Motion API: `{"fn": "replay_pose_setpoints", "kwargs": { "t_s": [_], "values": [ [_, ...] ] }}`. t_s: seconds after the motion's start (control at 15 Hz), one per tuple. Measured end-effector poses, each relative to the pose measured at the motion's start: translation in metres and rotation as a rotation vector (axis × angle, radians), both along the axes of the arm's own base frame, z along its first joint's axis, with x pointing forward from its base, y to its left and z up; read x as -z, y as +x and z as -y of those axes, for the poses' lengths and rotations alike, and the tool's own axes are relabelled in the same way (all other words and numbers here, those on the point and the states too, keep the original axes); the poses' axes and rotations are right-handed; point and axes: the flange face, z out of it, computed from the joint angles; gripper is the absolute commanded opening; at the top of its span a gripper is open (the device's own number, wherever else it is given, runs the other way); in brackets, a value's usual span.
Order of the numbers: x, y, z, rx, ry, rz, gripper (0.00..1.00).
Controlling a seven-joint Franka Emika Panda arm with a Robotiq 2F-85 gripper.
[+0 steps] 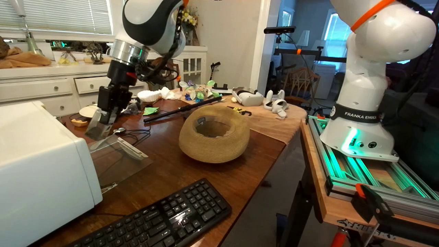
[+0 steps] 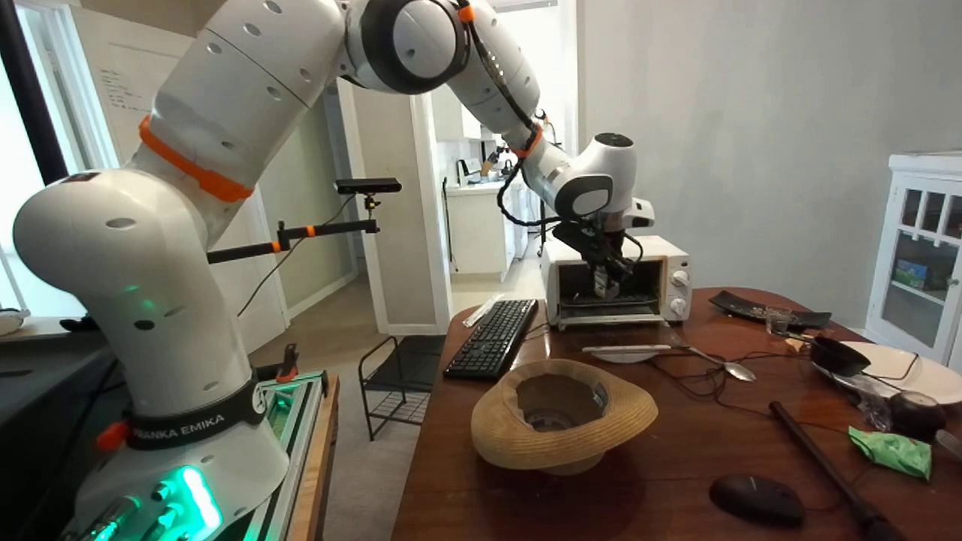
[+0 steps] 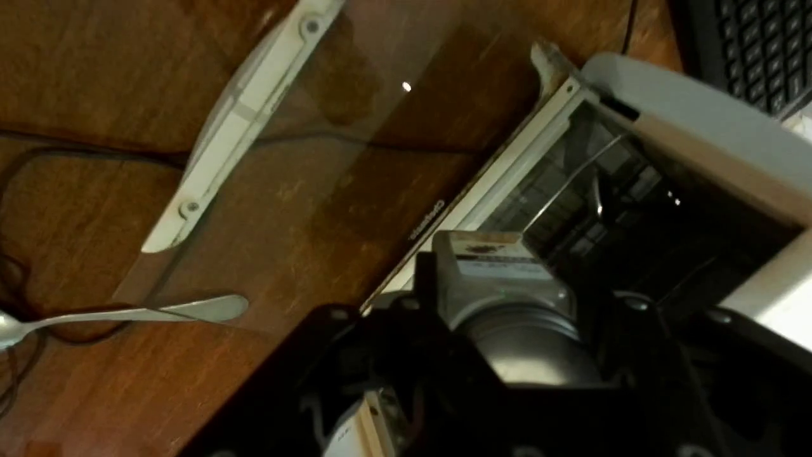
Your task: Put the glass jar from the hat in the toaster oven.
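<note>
The glass jar [image 3: 501,273], clear with a paper label and a metal lid, is tilted between the dark fingers of my gripper [image 3: 507,298], which is shut on it. In an exterior view the jar [image 2: 603,285] and gripper [image 2: 611,269] are at the front opening of the white toaster oven [image 2: 680,259]. How far the jar reaches into the opening I cannot tell. The oven's glass door [image 3: 355,190] is folded down over the table. Beyond it, the straw hat [image 2: 564,445] lies with its hollow crown upward; no jar shows in the visible part of the crown.
A black keyboard [image 1: 178,212] lies beside the oven. A spoon [image 3: 209,309] and loose cables lie near the open door. Farther off are a black rod [image 2: 815,458], a mouse [image 2: 757,500], a white plate [image 2: 928,372] and a dark tray [image 2: 740,306].
</note>
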Motion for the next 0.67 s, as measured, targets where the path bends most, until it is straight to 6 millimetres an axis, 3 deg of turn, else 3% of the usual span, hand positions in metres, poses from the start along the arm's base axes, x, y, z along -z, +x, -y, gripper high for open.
{"fn": "replay_pose_setpoints", "kwargs": {
  "t_s": [0.07, 0.13, 0.33, 0.4, 0.67],
  "values": [
    [0.001, 0.010, 0.001, 0.021, 0.019, 0.005, 0.24],
    [0.002, 0.017, 0.003, 0.036, 0.038, 0.007, 0.49],
    [0.006, 0.020, 0.006, 0.039, 0.040, 0.007, 0.49],
    [0.006, 0.020, 0.005, 0.037, 0.041, 0.007, 0.24],
    [0.006, 0.021, 0.007, 0.043, 0.042, 0.005, 0.24]
  ]
}}
